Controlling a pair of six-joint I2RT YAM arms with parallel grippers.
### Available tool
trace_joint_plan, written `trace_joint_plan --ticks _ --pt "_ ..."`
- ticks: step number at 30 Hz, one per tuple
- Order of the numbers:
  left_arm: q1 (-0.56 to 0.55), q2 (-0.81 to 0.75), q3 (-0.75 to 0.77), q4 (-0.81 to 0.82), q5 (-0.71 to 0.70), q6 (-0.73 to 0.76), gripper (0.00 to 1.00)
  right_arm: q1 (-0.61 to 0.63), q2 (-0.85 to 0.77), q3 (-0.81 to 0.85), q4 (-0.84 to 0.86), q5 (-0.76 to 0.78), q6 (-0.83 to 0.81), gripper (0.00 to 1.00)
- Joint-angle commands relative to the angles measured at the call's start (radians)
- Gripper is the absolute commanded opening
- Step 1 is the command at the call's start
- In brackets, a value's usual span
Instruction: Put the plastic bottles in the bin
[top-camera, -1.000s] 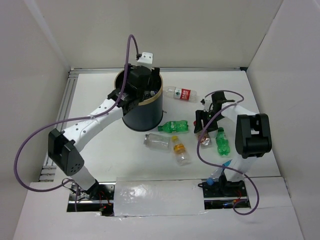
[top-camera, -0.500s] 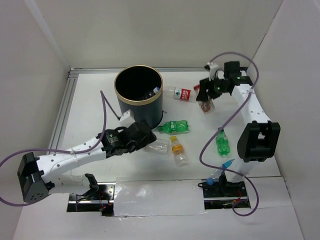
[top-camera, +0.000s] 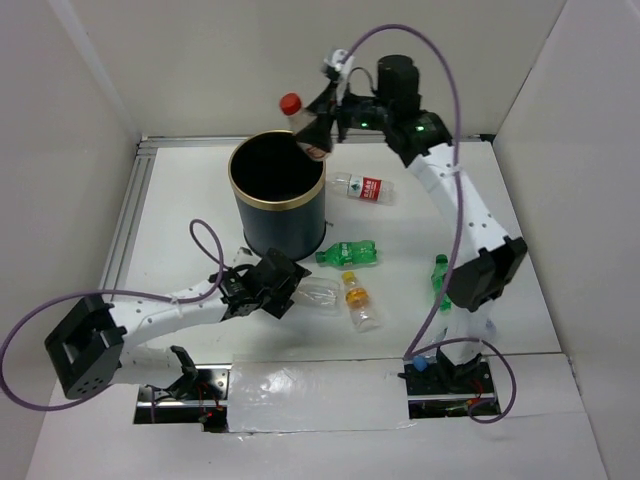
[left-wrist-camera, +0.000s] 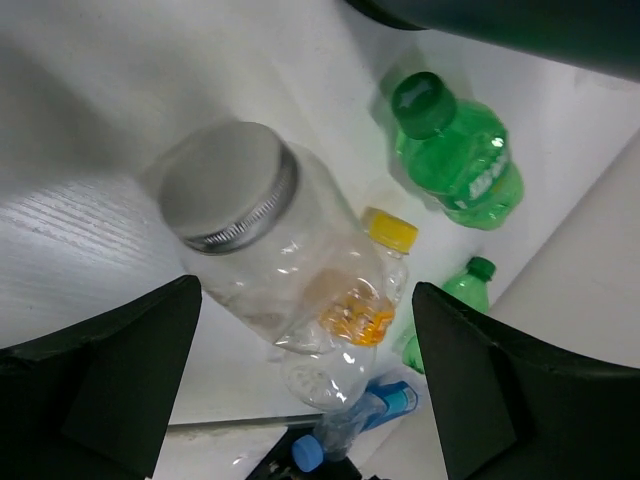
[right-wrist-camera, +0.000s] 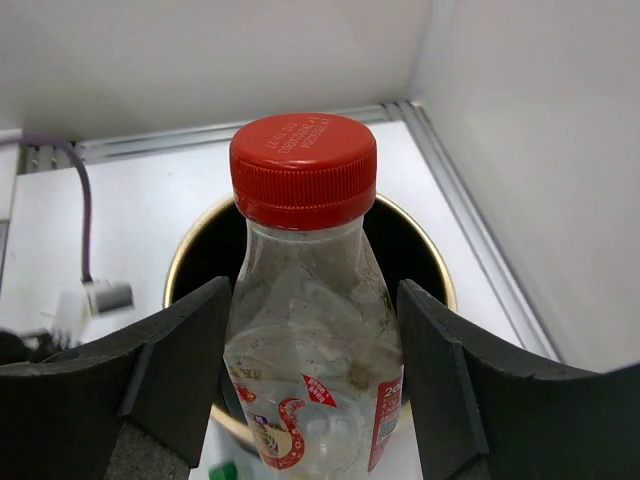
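Note:
The bin (top-camera: 243, 205), dark with a gold rim, stands left of centre. My right gripper (top-camera: 322, 122) is shut on a clear red-capped bottle (top-camera: 308, 132), held upright over the bin's far rim; the right wrist view shows that bottle (right-wrist-camera: 305, 330) between both fingers with the bin (right-wrist-camera: 425, 262) below. My left gripper (top-camera: 283, 284) is open, low beside a clear grey-capped bottle (top-camera: 316, 289). In the left wrist view that bottle (left-wrist-camera: 250, 230) lies between the spread fingers (left-wrist-camera: 110, 380). A yellow-capped bottle (top-camera: 360, 304), two green bottles (top-camera: 348, 253) (top-camera: 441, 282) and a red-and-white labelled bottle (top-camera: 362, 187) lie on the table.
White walls enclose the table on three sides. A metal rail (top-camera: 125, 225) runs along the left edge. Purple cables loop from both arms. A blue-capped item (left-wrist-camera: 345, 435) sits by the right arm's base (top-camera: 445, 375).
My right arm swung from the table's right side up over the bin, carrying the red-capped bottle. My left arm drew back from the bin down to the clear grey-capped bottle.

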Motion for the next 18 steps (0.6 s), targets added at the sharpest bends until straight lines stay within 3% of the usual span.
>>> trace_joint_plan --ticks 1,2,3,6,7,11,14,15,16,18 --pt "0.011 0.077 0.034 0.069 0.041 -0.071 0.99 0.101 0.123 0.074 0.086 0.023 0.044 0.00" --pt "0.011 0.098 0.045 0.057 0.053 -0.071 0.99 0.121 0.145 0.083 0.087 0.034 0.056 0.01" --pt "0.011 0.129 0.045 0.046 0.054 -0.062 0.99 0.149 0.163 0.092 0.102 0.055 0.056 0.16" --pt "0.011 0.164 0.044 0.055 0.064 -0.076 0.99 0.172 0.226 0.114 0.085 0.091 0.077 0.71" --pt "0.020 0.192 0.043 0.055 0.064 -0.076 0.99 0.172 0.226 0.103 0.085 0.106 0.078 1.00" --pt "0.030 0.279 0.062 0.081 0.064 -0.054 0.99 0.117 0.133 0.017 0.073 0.071 0.078 1.00" --pt "0.039 0.353 0.100 0.090 0.074 -0.044 0.93 0.039 0.021 -0.110 0.027 0.032 0.056 1.00" --pt "0.039 0.370 0.112 0.090 0.074 -0.031 0.88 0.017 -0.011 -0.153 0.018 0.032 0.041 1.00" --pt "0.039 0.385 0.122 0.090 0.087 -0.022 0.74 -0.004 -0.046 -0.199 0.007 0.019 0.007 1.00" --pt "0.039 0.407 0.144 0.090 0.096 -0.004 0.59 -0.063 -0.149 -0.337 -0.048 0.009 -0.074 1.00"
